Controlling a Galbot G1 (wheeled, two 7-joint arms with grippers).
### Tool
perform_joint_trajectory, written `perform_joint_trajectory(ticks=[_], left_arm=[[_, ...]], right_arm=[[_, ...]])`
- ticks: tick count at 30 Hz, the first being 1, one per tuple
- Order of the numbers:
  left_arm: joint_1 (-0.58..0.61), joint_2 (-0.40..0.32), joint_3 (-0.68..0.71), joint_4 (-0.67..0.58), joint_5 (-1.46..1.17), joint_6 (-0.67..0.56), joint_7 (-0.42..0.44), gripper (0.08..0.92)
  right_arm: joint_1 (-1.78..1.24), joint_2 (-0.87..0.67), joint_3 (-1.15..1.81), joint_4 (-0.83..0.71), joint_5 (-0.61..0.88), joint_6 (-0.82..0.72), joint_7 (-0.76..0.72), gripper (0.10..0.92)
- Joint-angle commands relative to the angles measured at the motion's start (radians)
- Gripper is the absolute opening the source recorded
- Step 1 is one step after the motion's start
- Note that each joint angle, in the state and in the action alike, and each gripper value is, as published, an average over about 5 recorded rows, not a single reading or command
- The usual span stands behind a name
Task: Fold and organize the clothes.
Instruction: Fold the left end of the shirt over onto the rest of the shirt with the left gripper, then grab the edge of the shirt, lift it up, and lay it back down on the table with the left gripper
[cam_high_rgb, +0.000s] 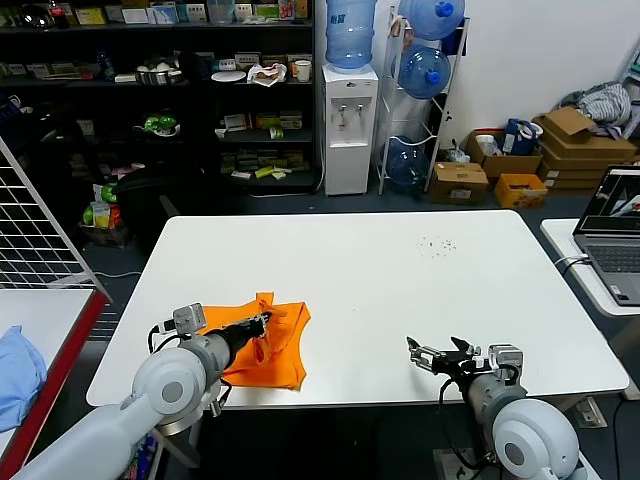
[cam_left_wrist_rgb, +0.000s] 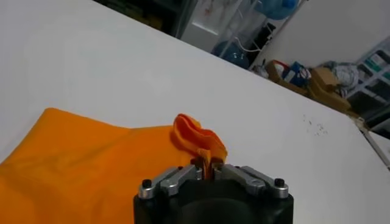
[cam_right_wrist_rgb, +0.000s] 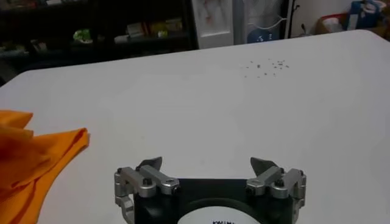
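Our left gripper (cam_high_rgb: 262, 320) clenches the T-shirt (cam_high_rgb: 268, 348), its length running eight-to-two o'clock; right gripper (cam_high_rgb: 443, 355) gapes.

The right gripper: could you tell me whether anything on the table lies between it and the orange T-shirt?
Nothing visible does. The right gripper, jaws open, hovers over bare white table, with only tabletop between it and the orange T-shirt. The left gripper is shut on a fold of it.

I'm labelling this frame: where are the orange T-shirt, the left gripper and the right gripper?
orange T-shirt (cam_high_rgb: 278, 352): head view, flat middle of the cloth.
left gripper (cam_left_wrist_rgb: 207, 169): left wrist view, between fingertips pinching a fold.
right gripper (cam_right_wrist_rgb: 207, 163): right wrist view, gap between spread fingertips.
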Motion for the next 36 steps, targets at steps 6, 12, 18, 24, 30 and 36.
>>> perform_joint_trajectory(ticks=[6,12,18,24,30,36], left_arm=[[0.126,0.136,-0.145,-0.146,-0.049,0.008,0.02,0.361],[0.164,0.273,-0.21,-0.095,-0.04,0.032,0.149,0.534],[0.161,0.403,-0.198,0.106,0.062,0.073,0.52,0.707],[0.124,0.371,-0.177,0.279,0.163,0.127,0.729,0.872],[0.111,0.34,-0.157,0.36,0.215,0.155,0.788,0.92],[0.109,0.305,-0.144,0.406,0.238,0.155,0.789,0.921]], right_arm=[[0.004,0.002,-0.004,-0.009,-0.001,0.002,-0.002,0.921],[0.009,0.005,-0.009,-0.009,-0.002,0.003,-0.006,0.921],[-0.003,0.008,-0.003,-0.008,-0.006,0.009,-0.018,0.921],[-0.009,0.012,0.001,-0.011,-0.011,0.013,-0.024,0.921],[-0.01,0.012,0.005,-0.014,-0.01,0.013,-0.024,0.921],[-0.007,0.016,0.002,-0.02,-0.01,0.013,-0.023,0.921]])
